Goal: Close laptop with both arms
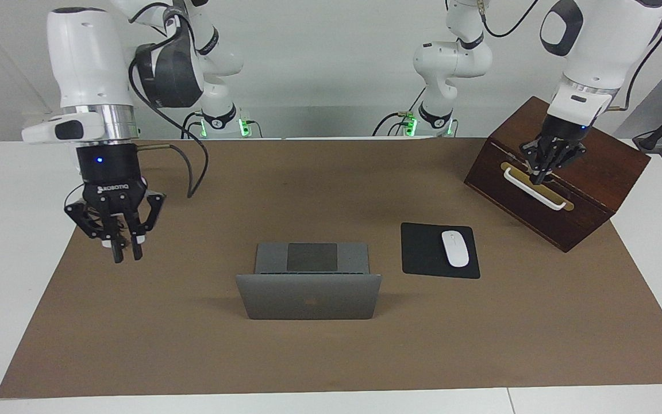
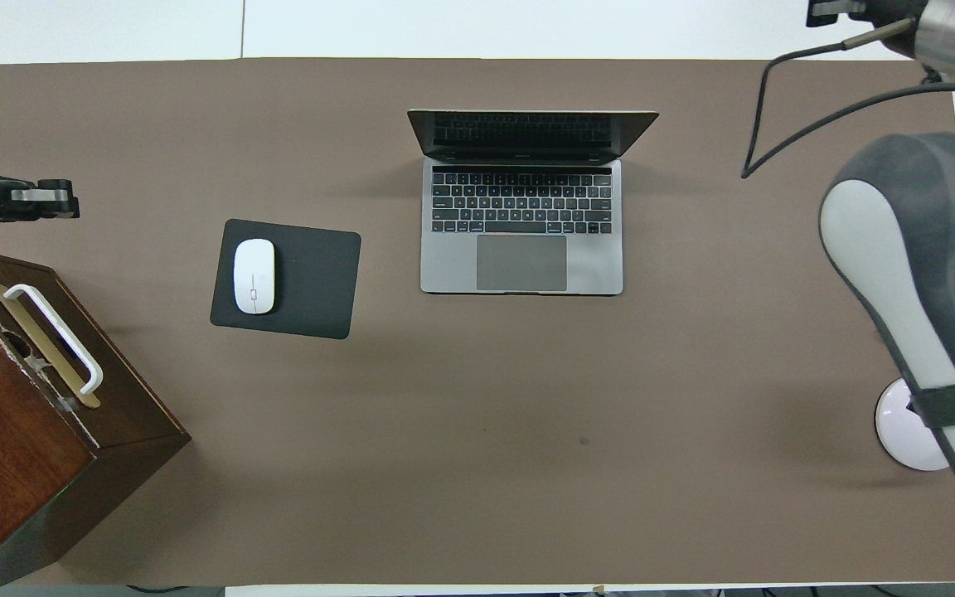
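Note:
The silver-grey laptop (image 1: 308,296) stands open in the middle of the brown mat, its lid upright with the logo showing. The overhead view shows its keyboard and dark trackpad (image 2: 521,262). My right gripper (image 1: 125,256) hangs over the mat toward the right arm's end of the table, well apart from the laptop, its fingers drawn together and empty. My left gripper (image 1: 539,175) hangs over the front top edge of the wooden box, just above its white handle (image 1: 535,188). Its fingers are bunched to a point and it is far from the laptop.
A black mouse pad (image 1: 423,253) with a white mouse (image 1: 455,248) lies beside the laptop toward the left arm's end. A dark wooden box (image 1: 595,172) stands at that end. A white lamp base (image 2: 900,435) shows under the right arm (image 2: 908,274).

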`<state>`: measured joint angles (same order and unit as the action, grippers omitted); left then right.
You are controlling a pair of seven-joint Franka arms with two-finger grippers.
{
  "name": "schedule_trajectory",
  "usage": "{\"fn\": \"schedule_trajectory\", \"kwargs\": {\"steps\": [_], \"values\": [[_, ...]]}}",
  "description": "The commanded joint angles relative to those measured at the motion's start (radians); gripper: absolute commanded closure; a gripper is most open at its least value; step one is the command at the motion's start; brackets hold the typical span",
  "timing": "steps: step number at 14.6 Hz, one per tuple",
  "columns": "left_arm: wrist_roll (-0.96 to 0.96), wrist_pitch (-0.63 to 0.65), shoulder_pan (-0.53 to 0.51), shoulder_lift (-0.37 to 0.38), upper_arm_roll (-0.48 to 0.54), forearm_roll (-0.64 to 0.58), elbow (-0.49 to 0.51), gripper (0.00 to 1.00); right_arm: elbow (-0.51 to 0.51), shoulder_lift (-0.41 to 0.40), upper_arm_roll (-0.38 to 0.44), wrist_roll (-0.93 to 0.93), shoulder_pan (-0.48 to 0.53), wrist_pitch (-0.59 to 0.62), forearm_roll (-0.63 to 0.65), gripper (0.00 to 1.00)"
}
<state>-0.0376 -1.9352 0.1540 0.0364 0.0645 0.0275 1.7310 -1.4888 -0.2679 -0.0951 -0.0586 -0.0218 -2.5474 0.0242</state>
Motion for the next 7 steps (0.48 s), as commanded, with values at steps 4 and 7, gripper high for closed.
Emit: {"fn": "schedule_trajectory", "kwargs": {"steps": [4,7], "values": [[-0.001,-0.411,0.102,0.085,0.006,0.018,0.338,1.0,0.208,-0.169,-0.015,0.32,-0.064,-0.011,0.117,0.67],[0.002,-0.673,0.197,0.082,0.006,0.018,0.493,1.0,0.281,-0.232,-0.015,0.478,-0.101,-0.002,0.202,0.68]]}}
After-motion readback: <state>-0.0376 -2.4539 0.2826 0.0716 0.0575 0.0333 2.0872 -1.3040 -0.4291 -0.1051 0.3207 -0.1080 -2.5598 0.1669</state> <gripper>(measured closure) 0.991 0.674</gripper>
